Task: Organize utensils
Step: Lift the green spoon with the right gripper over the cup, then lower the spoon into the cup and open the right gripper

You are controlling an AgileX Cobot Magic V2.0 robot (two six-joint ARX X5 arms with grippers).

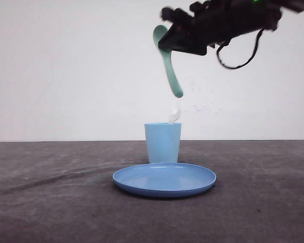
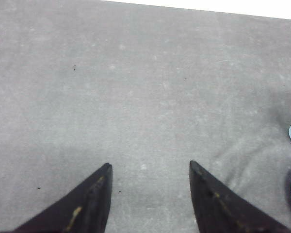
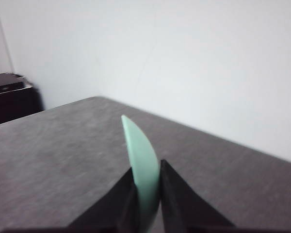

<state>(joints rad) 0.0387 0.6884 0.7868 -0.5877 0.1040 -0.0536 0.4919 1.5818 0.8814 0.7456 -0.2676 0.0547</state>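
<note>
Front view: right gripper clamps mint spoon by its bowl end, handle hanging above cup at worktop centre, likely for dropping in beside fork. Left gripper spread, idle.

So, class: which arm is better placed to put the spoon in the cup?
Right. Its gripper already grips the spoon above the cup; the left gripper is open, over bare table.

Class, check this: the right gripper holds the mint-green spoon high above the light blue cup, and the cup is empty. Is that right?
Not quite. The cup is not empty: the front view shows a white utensil sticking out of it. The rest holds: the right gripper grips the mint-green spoon above the cup.
</note>
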